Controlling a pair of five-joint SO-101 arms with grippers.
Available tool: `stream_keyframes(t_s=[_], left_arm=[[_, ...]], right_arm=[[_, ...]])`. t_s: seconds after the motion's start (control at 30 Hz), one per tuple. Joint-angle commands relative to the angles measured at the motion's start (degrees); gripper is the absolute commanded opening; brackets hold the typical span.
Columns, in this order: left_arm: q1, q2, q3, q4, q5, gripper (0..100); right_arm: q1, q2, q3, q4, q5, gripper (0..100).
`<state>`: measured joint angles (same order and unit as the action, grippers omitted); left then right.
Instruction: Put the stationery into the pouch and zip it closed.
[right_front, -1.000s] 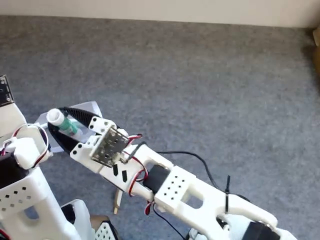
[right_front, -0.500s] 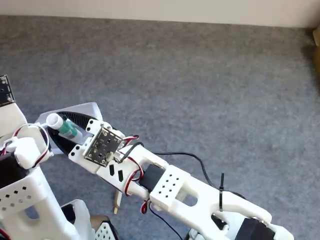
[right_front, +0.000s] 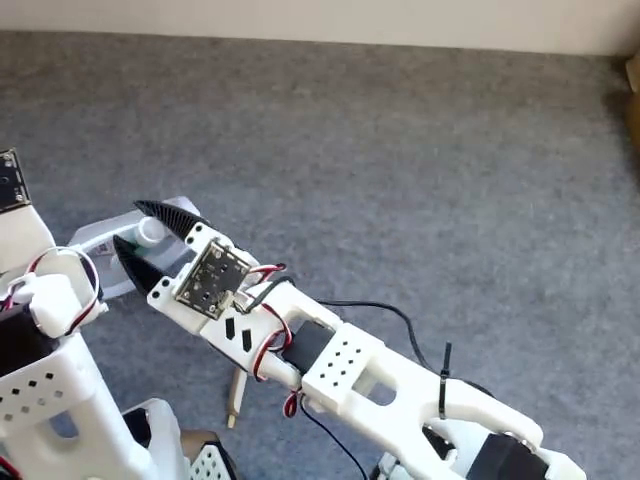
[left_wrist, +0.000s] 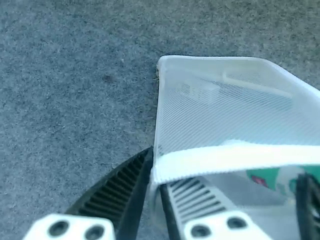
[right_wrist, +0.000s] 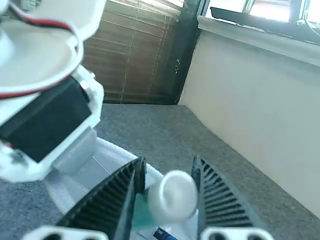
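pouch (left_wrist: 225, 110) is white mesh, tube (right_wrist: 170, 196) green, white-capped

Pouch (left_wrist: 225, 115): white, translucent mesh sides, a solid white band along the mouth. The mouth stood open and lifted, with the band pinched at one corner between the left gripper's (left_wrist: 152, 162) closed fingers. A slim pale shape showed through the mesh (too faint to name).

Glue stick (right_wrist: 172, 195): round white cap, green label on the body. The cap end poked out and the body sat down inside the open mouth, between the right gripper's (right_wrist: 167, 165) spread fingers. Contact with either finger was unclear.
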<state>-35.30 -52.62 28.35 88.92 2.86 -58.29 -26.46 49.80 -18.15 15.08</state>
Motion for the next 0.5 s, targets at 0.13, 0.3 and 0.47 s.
stream_keyframes(t_s=[0.13, 0.3, 0.47], left_arm=[[-0.9, 0.0, -0.4, -0.7, -0.4, 1], [-0.9, 0.0, -0.4, -0.7, -0.4, 1], [-0.9, 0.0, -0.4, -0.7, -0.4, 1]], right_arm=[[1.0, -9.4, -2.9, 0.3, 0.4, 13.1], [1.3, -11.0, -2.8, 0.4, 0.4, 13.1], [1.3, -10.9, -2.8, 0.4, 0.5, 13.1]])
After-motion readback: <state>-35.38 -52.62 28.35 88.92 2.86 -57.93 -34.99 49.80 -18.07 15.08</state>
